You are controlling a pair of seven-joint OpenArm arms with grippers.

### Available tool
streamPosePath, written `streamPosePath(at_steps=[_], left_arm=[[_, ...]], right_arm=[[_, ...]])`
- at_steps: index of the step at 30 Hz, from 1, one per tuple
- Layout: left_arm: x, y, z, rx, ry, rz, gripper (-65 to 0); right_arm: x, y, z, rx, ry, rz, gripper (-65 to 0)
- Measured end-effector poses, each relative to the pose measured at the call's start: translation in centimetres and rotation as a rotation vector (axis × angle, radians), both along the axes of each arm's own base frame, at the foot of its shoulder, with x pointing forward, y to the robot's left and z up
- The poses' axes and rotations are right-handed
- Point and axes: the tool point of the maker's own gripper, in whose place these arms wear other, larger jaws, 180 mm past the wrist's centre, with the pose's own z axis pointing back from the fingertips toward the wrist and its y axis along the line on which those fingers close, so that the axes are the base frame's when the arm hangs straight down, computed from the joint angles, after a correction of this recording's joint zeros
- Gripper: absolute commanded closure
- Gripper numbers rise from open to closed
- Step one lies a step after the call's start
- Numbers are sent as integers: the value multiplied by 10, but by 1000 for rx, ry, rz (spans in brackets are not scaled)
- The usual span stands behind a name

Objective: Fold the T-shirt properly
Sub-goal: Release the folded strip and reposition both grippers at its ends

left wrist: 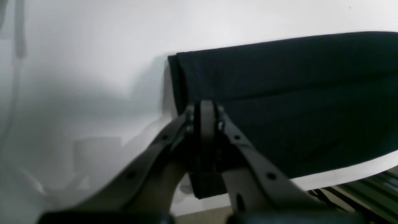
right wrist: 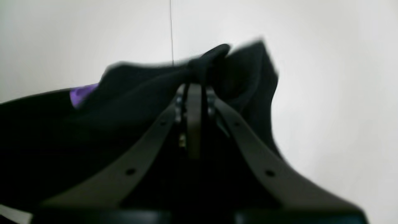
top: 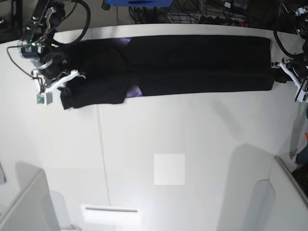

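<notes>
The black T-shirt (top: 192, 62) lies folded into a long strip across the far side of the white table (top: 192, 144). A bit of purple print (top: 135, 90) shows at its front edge. My left gripper (top: 285, 72) is at the strip's right end, shut on the cloth edge; the left wrist view shows the shut gripper (left wrist: 206, 109) on the folded black cloth (left wrist: 295, 93). My right gripper (top: 67, 79) is at the left end. In the right wrist view the gripper (right wrist: 194, 90) is shut on a lifted bunch of black cloth (right wrist: 242, 71), with purple print (right wrist: 81, 92) to the left.
A thin seam (top: 103, 154) runs down the table. A blue object (top: 137, 2) and cables sit behind the far edge. White panels stand at the front left (top: 24, 207) and front right (top: 284, 202). A metal rail (left wrist: 367, 193) lies beyond the table edge near my left gripper.
</notes>
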Motion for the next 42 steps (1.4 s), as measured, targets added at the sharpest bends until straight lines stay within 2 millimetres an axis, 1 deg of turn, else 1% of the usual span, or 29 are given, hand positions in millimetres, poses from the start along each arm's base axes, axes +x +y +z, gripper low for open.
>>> streamPosePath(at_steps=[2,5,8,10,13,16,19,21,23,27,32,40,41,42], left_arm=[[1,0,0,-2,-3,0,0],[0,0,1,1,-1,0,0],[1,0,0,1,-1,-1,0],[0,0,0,3,1,-3,0],[-7,-2,-4,-3,18,-7,0],[-18,0,-10,7,61,-5,0],[-16,1,-7,6,47,-7,0],[-15,6,-3,24,49,-14,0],[-14,9,-1,32,45,-12,0],[-18,4,-6,21,58,-15,0],[-23,4,-9,20,70,-15,0],[-25,4,-10,18,77,-14,0],[-25,4,-10,18,76,-14,-38],[-25,4,-10,18,76,-14,-133]], right_arm=[[-10,0,-3,30,-1,-24,0],[-21,10,0,143,-41,-35,0],[-34,12,2,206,-39,-18,0],[-39,11,3,224,-40,-29,0],[-46,14,-2,233,-13,-30,0],[-45,13,-1,232,-19,-29,0],[-46,-5,2,192,-16,-41,0],[-43,-9,4,179,-26,-43,0],[-43,-8,5,190,-30,-44,0],[-50,-3,0,202,-8,-43,0],[-59,-4,-15,209,39,-57,0],[-59,-4,-15,212,40,-59,0],[-59,-4,-16,211,41,-59,-35],[-60,-5,-16,210,41,-61,-116]])
